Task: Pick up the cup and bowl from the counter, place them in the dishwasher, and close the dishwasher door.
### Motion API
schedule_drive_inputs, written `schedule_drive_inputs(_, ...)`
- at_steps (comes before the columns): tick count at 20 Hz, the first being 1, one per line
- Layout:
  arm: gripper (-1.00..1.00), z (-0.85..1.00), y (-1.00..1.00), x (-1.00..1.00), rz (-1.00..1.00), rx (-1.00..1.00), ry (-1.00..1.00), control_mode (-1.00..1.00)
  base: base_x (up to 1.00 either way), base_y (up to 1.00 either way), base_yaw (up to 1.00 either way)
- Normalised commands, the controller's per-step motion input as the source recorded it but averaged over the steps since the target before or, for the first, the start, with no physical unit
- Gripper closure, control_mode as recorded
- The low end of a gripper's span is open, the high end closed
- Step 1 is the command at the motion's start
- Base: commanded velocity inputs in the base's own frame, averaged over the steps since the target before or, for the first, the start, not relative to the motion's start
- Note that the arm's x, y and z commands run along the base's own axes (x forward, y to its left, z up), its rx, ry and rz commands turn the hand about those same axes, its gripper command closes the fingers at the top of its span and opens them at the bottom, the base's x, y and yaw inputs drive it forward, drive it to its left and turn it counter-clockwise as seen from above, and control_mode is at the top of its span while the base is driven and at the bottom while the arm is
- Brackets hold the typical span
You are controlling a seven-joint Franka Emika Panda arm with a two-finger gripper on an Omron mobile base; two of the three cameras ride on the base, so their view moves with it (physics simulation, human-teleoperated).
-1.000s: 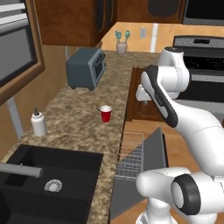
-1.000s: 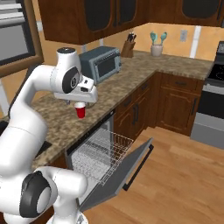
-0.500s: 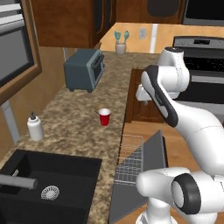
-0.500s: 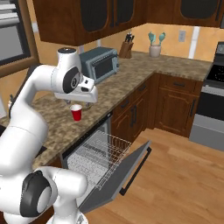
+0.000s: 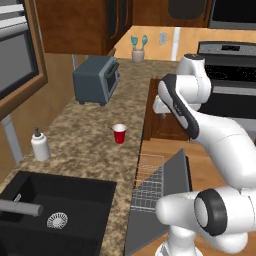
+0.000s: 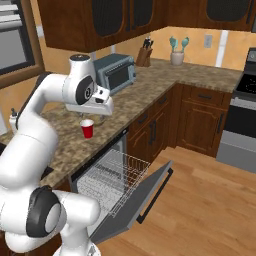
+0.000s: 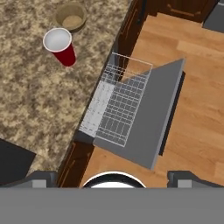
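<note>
The jaws [image 7: 112,175] stand wide apart, high above the counter [image 7: 39,100], holding nothing. The cup [image 7: 59,45] stands upright just beside the bowl [image 7: 71,17], near the counter edge. A careless descent could knock the cup over or push it against the bowl.

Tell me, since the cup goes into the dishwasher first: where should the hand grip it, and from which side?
Grip the red cup across its rim, from above: it stands upright, mouth open, on the counter. Close the fingers on the sides away from the bowl close beside it.
</note>
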Motion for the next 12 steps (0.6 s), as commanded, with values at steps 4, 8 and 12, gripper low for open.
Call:
schedule_drive_inputs(4, -1.00, -0.16, 0.18, 0.90, 0.00, 0.00, 0.07, -1.00, 0.00, 0.00, 0.00)
schedule_drive_inputs(8, -1.00, -0.40, 0.56, 0.73, 0.00, 0.00, 0.00, -1.00, 0.00, 0.00, 0.00)
schedule_drive_inputs(12, -1.00, -0.53, 0.74, 0.68, 0.00, 0.00, 0.01, -1.00, 0.00, 0.00, 0.00)
